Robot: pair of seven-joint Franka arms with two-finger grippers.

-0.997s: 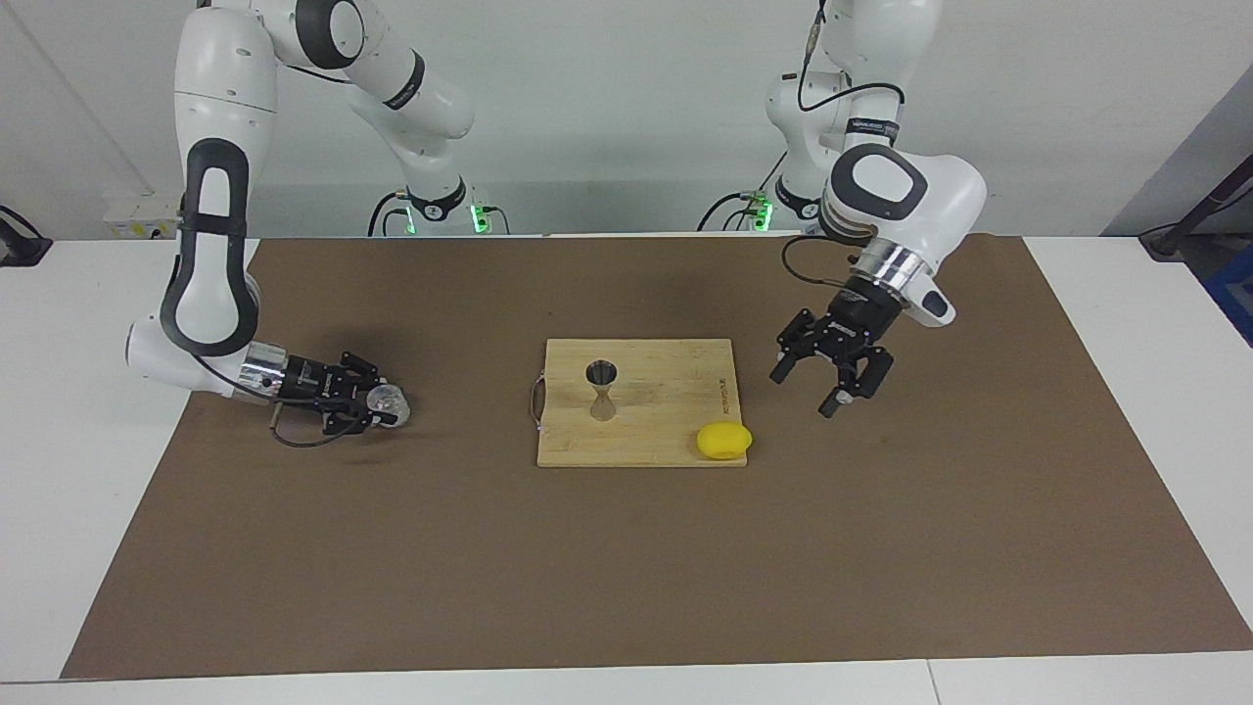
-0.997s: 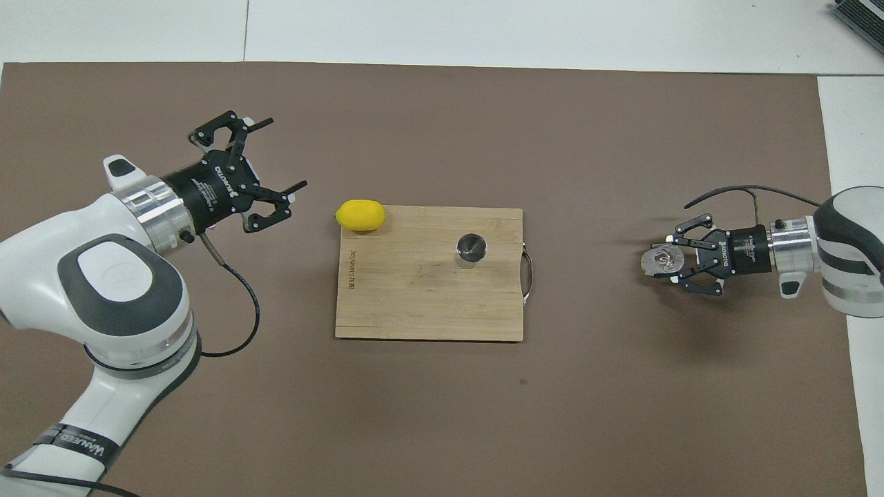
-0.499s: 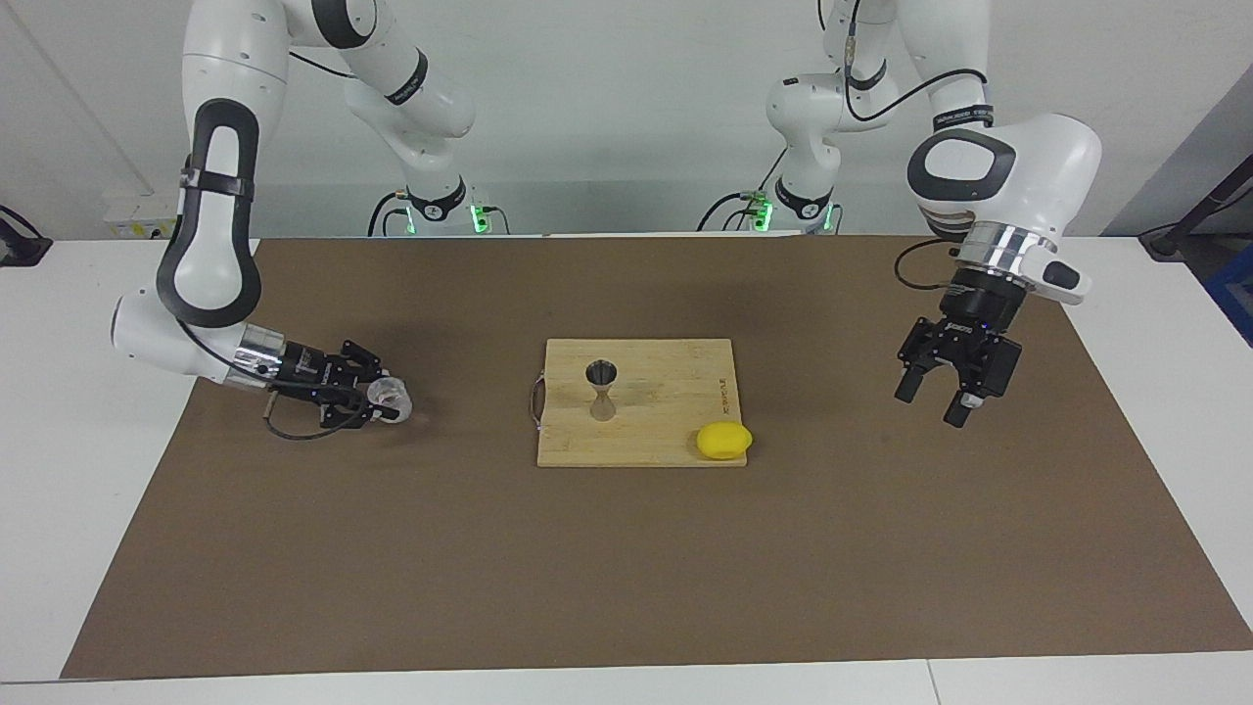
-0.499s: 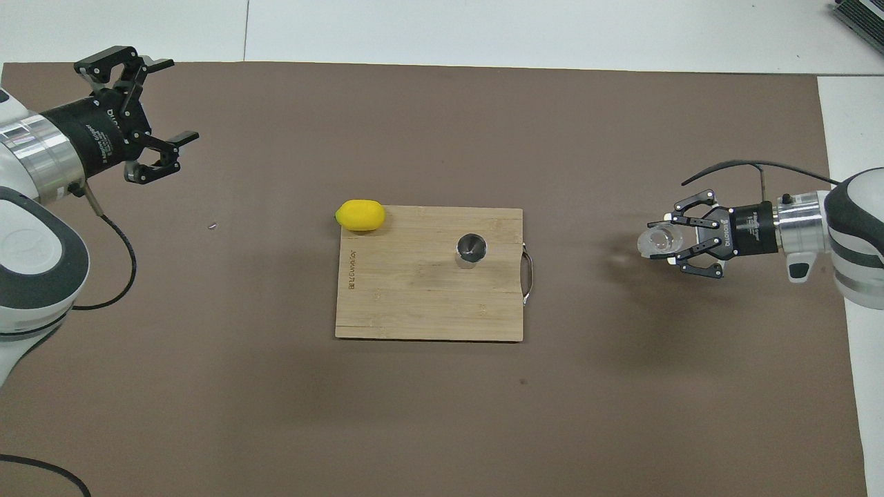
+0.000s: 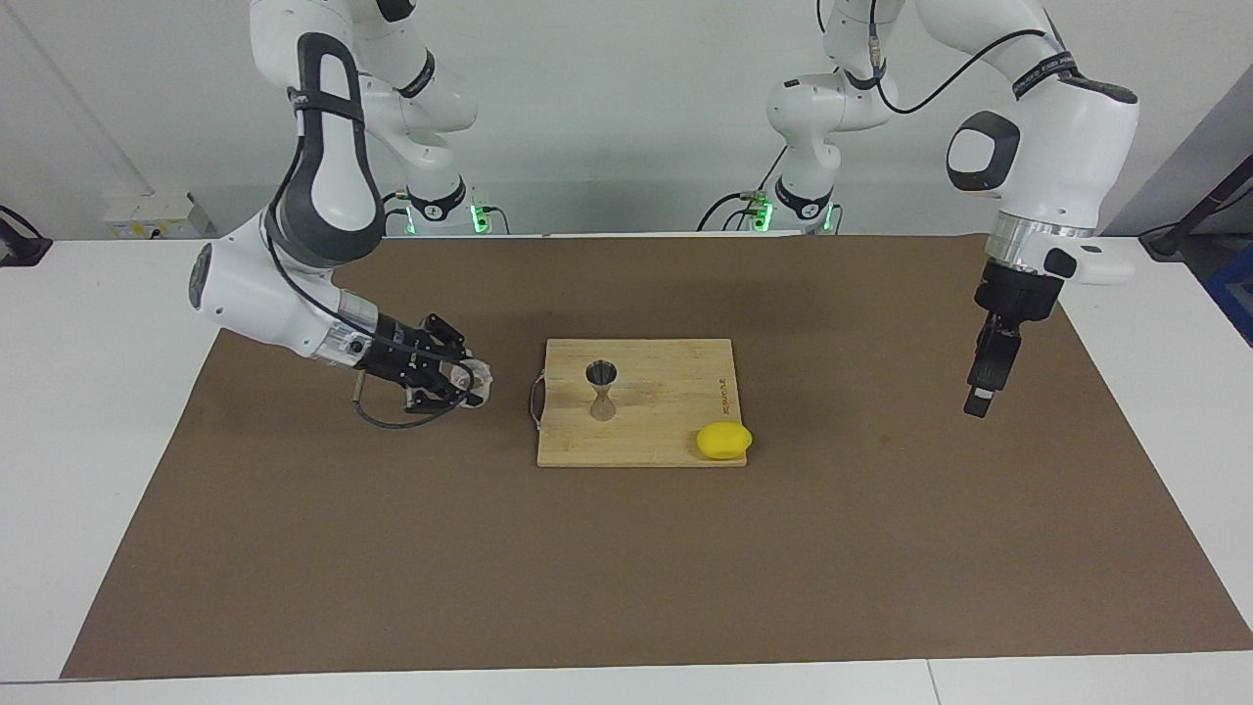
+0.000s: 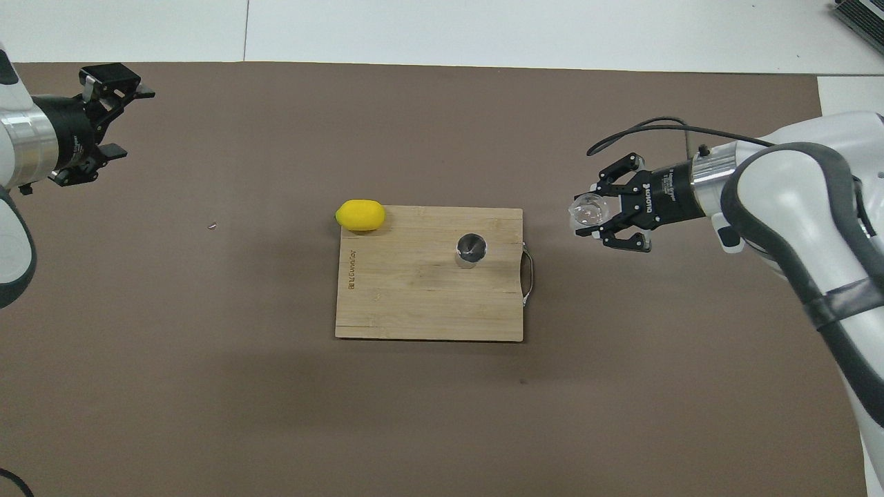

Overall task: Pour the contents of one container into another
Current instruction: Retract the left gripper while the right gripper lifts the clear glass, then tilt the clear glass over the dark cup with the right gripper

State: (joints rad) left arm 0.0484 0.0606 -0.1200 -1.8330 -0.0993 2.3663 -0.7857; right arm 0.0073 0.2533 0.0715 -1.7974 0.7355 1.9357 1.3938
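The small clear glass cup [image 5: 477,375] [image 6: 585,210] is held in my right gripper [image 5: 470,384] [image 6: 588,215], which is shut on it from the side. The gripper holds it well above the brown mat, beside the handle end of the wooden cutting board [image 5: 666,431] [image 6: 414,297]. The steel hourglass jigger [image 5: 601,390] [image 6: 472,248] stands upright on the board, close to that handle end. My left gripper [image 5: 982,390] [image 6: 114,110] is open and empty, raised over the mat toward the left arm's end of the table.
A yellow lemon [image 5: 724,441] [image 6: 360,215] lies at the board's corner farthest from the robots, toward the left arm's end. The brown mat [image 5: 626,568] [image 6: 442,414] covers most of the white table.
My right gripper has carried the glass cup across the mat to beside the board's handle. My left arm has swung away from the board toward its own end of the table and risen.
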